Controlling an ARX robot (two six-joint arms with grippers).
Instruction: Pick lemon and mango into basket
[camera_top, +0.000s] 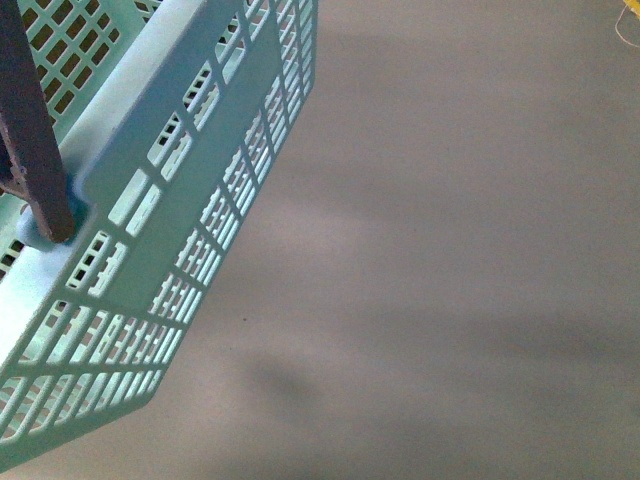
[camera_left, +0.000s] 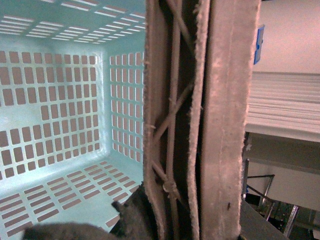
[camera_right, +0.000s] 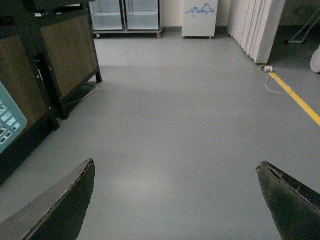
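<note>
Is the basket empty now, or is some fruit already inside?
Empty, as far as visible: the basket shows only its bare slotted floor and walls. My left gripper's fingers hide one part.

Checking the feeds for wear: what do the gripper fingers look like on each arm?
Right gripper: two broad, curved, dark grey fingers with pale, worn edges. Left gripper: brownish fingers with worn edges. No cables or markings visible.
</note>
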